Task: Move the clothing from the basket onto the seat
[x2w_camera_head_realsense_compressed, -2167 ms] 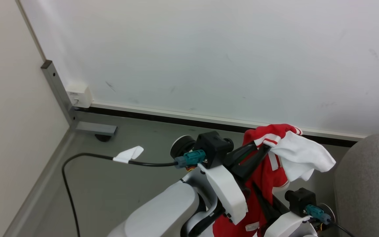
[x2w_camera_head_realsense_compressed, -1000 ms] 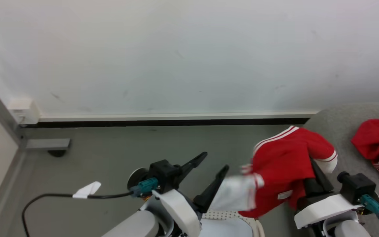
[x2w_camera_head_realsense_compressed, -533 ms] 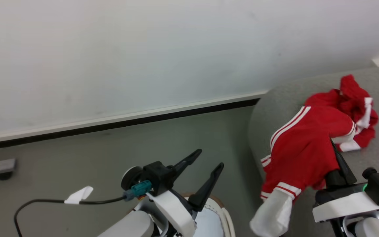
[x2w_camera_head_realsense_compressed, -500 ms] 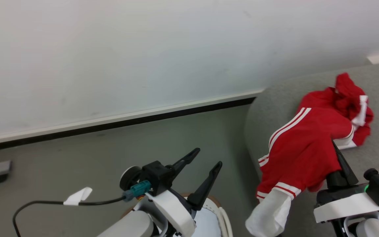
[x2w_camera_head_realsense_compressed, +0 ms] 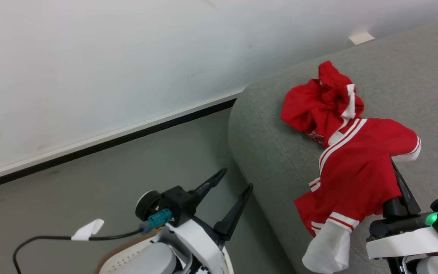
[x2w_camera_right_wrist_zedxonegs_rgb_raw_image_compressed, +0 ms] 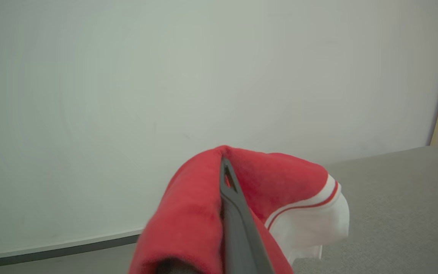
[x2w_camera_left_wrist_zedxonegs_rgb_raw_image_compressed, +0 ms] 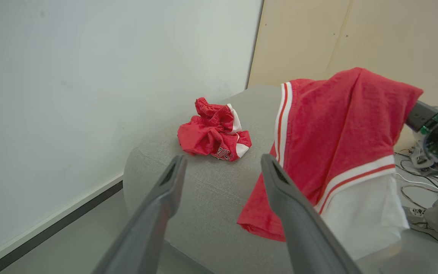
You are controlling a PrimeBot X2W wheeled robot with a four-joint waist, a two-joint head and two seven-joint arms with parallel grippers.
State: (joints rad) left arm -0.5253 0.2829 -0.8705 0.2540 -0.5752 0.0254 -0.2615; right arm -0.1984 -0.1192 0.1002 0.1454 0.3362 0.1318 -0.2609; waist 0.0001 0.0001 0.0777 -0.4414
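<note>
A red garment with white stripes and a white sleeve (x2w_camera_head_realsense_compressed: 356, 171) is draped over my right gripper (x2w_camera_head_realsense_compressed: 397, 171), which is shut on it above the grey seat (x2w_camera_head_realsense_compressed: 268, 144). Its white sleeve hangs over the seat. In the right wrist view the same garment (x2w_camera_right_wrist_zedxonegs_rgb_raw_image_compressed: 200, 205) wraps the shut right gripper (x2w_camera_right_wrist_zedxonegs_rgb_raw_image_compressed: 225, 171). A second piece of red clothing (x2w_camera_head_realsense_compressed: 321, 102) lies crumpled on the seat just beyond. My left gripper (x2w_camera_head_realsense_compressed: 236, 179) stands open and empty over the floor, left of the seat. The basket (x2w_camera_head_realsense_compressed: 114, 253) shows its brown rim at the bottom left, under my left arm.
A white wall with a black baseboard (x2w_camera_head_realsense_compressed: 108, 142) runs behind the grey floor (x2w_camera_head_realsense_compressed: 89, 190). A black cable with a white tag (x2w_camera_head_realsense_compressed: 88, 230) trails from my left wrist. Floor cables and a person's shoe (x2w_camera_left_wrist_zedxonegs_rgb_raw_image_compressed: 428, 230) lie beyond the seat (x2w_camera_left_wrist_zedxonegs_rgb_raw_image_compressed: 203, 190) in the left wrist view.
The head camera has swung right, bringing more of the seat into view. My right gripper has carried the red garment over the seat, up to the crumpled one. The left gripper has opened.
</note>
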